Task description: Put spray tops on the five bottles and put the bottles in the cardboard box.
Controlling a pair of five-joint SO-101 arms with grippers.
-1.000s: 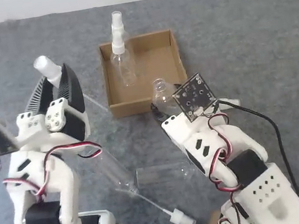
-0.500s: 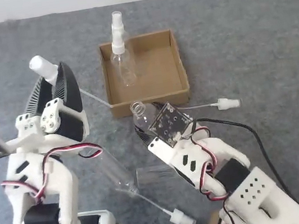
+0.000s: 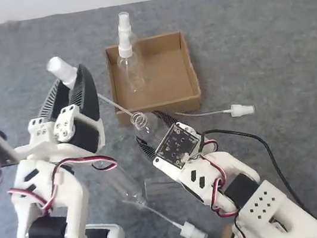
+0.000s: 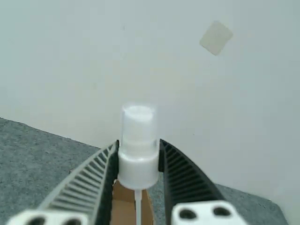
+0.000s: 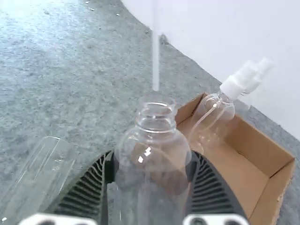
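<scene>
left gripper, clamped on spray top, now sits further right, and right gripper brings its gripped open bottle left to frame centre, below the cardboard box: dip tube reaches the mouth, so insertion looks next

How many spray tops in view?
5 tops: one in the left gripper, two on the boxed bottles, one right of the box, one beside the right arm's base. Others may be hidden.

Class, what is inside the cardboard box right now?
Two clear bottles with white spray tops fitted, reaching past the box's far rim. Around them shows the cardboard floor. Nothing covers the inside from above; the bottles stand upright.
</scene>
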